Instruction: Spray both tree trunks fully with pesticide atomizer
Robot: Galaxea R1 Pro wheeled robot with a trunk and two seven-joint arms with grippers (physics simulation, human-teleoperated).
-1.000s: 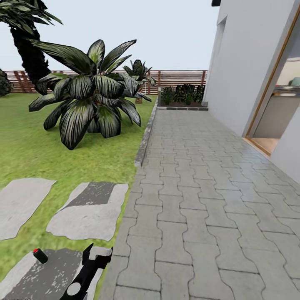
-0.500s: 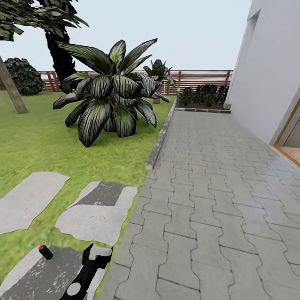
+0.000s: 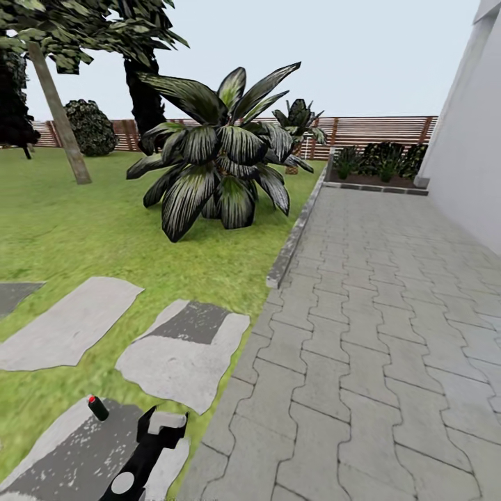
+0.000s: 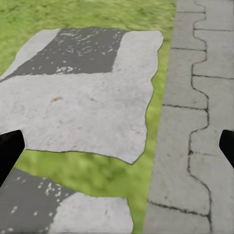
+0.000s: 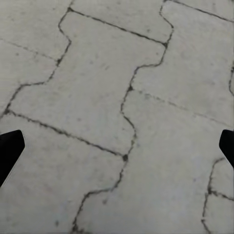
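A tiny dark bottle (image 3: 97, 408) with a red tip stands on a grey stepping stone (image 3: 76, 452) in the grass, a little to the left of my left gripper (image 3: 163, 422). It shows no green spot or trigger head, so I cannot tell whether it is the atomizer. My left gripper (image 4: 117, 146) is open over a stepping stone and the paving edge, holding nothing. My right gripper (image 5: 117, 146) is open over bare paving stones. One leaning grey-brown tree trunk (image 3: 60, 115) stands on the lawn (image 3: 76, 229) at the far left.
A big dark-leaved palm (image 3: 223, 153) stands mid-lawn near the kerb (image 3: 296, 236). Grey interlocking paving (image 3: 376, 334) runs along a white house wall (image 3: 473, 160) on the right. A slat fence (image 3: 376, 131), a planter bed (image 3: 376, 167) and a round bush (image 3: 89, 126) lie beyond.
The camera has turned left, so the whole picture slid right. The leaning trunk and bush came into view and the house doorway left it. The left gripper keeps its place.
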